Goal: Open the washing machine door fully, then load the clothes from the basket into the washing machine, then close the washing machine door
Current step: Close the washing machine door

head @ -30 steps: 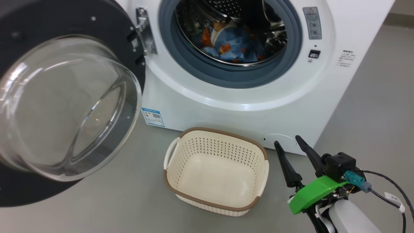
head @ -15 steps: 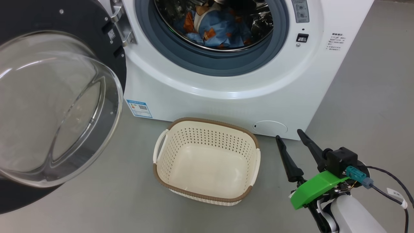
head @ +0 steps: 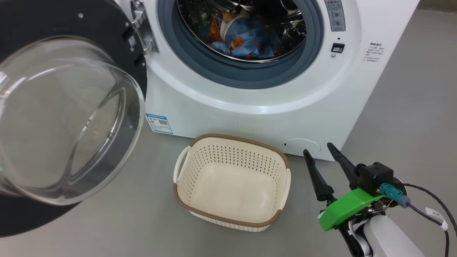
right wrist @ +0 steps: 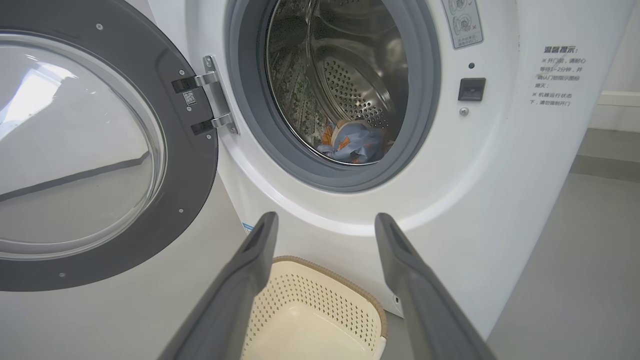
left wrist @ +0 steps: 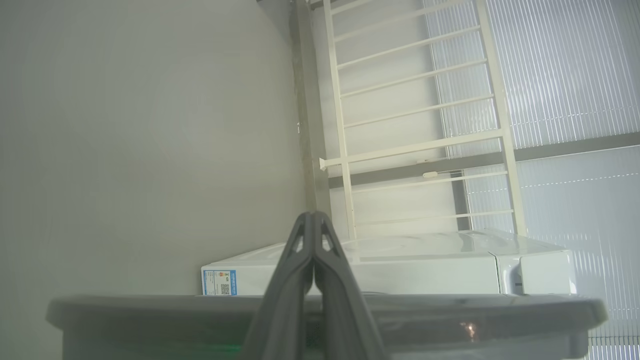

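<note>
Our left hand point(left wrist: 313, 216) is shut, right hand point(head: 317, 148) wide open, both empty; pushed softly, the door point(head: 68, 117) may not click.

Gloss, glass and steel beside soft cloth and matt plastic.
Glossy white casing on the boxy front-loading washing machine point(head: 250, 121), with shiny perforated steel drum point(right wrist: 350, 80) and matt grey-blue rubber gasket point(head: 242, 76); clear smooth glass bowl in a glossy black rim on the round washing machine door point(head: 71, 117), bright metal hinge point(head: 144, 32); soft printed blue cloth of the clothes point(head: 250, 39); cream perforated plastic basket point(head: 232, 160), brown-banded; smooth matt grey floor point(head: 410, 107); matt dark fingers point(head: 316, 178) on the right gripper point(head: 317, 148).
</note>
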{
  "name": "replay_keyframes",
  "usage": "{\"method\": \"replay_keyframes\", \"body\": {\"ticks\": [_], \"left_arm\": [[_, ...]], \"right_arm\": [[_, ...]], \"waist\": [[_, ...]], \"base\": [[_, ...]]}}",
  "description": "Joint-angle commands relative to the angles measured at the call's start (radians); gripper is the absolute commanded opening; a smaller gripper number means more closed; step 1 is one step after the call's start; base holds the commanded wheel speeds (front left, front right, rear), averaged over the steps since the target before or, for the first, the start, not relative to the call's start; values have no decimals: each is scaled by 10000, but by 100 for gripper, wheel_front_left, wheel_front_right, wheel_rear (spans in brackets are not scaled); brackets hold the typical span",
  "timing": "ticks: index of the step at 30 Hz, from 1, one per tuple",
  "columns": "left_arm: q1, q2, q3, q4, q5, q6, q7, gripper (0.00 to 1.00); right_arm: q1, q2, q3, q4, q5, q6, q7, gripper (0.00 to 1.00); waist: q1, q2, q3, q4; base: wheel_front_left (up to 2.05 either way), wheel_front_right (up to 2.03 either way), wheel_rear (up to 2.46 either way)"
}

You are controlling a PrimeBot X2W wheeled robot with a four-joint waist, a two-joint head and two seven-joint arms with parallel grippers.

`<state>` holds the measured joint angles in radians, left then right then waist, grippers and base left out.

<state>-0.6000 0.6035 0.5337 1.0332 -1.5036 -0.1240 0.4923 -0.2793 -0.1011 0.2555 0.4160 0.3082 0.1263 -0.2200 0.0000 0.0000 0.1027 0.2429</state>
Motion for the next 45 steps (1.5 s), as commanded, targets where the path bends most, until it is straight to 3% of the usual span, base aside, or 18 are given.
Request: {"method": "replay_keyframes", "body": {"ticks": [1,14,26,32,38,45], "left_arm": [[209,463,-110,-378,5,-66,635,0],[1296,89,-699,-2256,-220,-67,2637,0],[3022,-868,-1090,-4899,-1020,-37,4854,0],[4164,-1555,-1388,-7260,-1402,550,5685,0],[5022,-2389,-1752,-9640,-1584,1241,5864,0],[5599,-3150,-2092,-11230,-1680,1636,5787,0]], "right_arm": [[-127,51,204,-180,29,44,-61,100],[55,139,308,87,362,44,-266,100],[307,189,310,271,778,44,-403,100],[478,223,258,136,907,44,-414,100],[468,250,265,-6,904,44,-415,100],[441,268,120,-117,753,44,-416,100]], "waist": [[0,0,-102,69],[0,0,-543,242],[0,0,-1071,240],[0,0,-1204,123],[0,0,-1168,-256],[0,0,-960,-1053]], "base": [[0,0,0],[0,0,0],[0,0,0],[0,0,0],[0,0,0],[0,0,0]]}}
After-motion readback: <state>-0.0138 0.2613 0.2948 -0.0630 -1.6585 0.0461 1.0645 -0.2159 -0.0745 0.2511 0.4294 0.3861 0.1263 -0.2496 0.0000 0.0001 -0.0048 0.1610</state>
